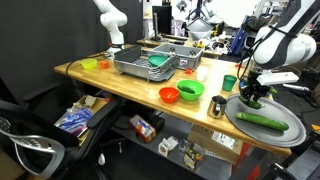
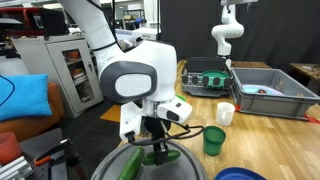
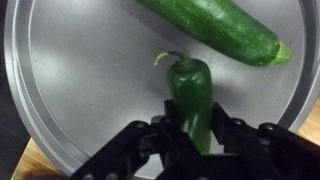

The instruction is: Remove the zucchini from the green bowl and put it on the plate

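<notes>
Black gripper (image 3: 192, 128) clasps glossy, stubby zucchini (image 3: 190, 85) on smooth round plate (image 3: 80, 90); long cucumber (image 3: 220, 25) beside.

White robot arm with a black claw.
The arm (image 2: 135, 80) wears glossy white rounded shells, bulbous at the joints, with dark grey seams between segments. Boxy white housings sit at the wrist. The claw (image 3: 197, 122) is matte black, built of angular linked bars ending in two blunt fingers (image 3: 176, 128).
</notes>
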Controlling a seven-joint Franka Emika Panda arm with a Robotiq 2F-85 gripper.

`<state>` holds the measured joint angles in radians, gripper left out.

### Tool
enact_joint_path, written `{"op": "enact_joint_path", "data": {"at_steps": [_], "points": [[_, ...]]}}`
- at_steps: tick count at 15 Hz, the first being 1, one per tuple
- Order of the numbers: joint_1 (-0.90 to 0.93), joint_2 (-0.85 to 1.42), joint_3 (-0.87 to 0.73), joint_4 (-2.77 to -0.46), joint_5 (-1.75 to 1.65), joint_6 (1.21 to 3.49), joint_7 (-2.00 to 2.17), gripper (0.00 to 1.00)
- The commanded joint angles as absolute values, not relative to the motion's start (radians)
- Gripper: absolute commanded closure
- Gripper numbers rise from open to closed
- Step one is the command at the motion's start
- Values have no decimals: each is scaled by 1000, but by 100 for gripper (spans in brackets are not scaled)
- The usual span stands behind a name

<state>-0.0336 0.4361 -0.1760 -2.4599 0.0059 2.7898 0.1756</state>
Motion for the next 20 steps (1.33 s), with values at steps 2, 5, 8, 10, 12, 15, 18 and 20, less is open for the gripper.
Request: {"op": "enact_joint_path", "data": {"at_steps": [2, 5, 8, 10, 12, 15, 18, 20], "points": [[-23, 461, -173, -2441, 3, 2779, 183, 24], [-12, 456, -177, -2441, 0, 2785, 190, 3], [10, 430, -191, -2454, -12, 2793, 207, 0], [2, 400, -169, -2465, -2, 2787, 182, 0], [-28, 352, -115, -2480, 29, 2775, 128, 0], [-7, 362, -114, -2458, 10, 2772, 152, 0], [-14, 341, -106, -2475, 11, 2768, 138, 0], [-19, 342, -107, -2475, 11, 2768, 133, 0]]}}
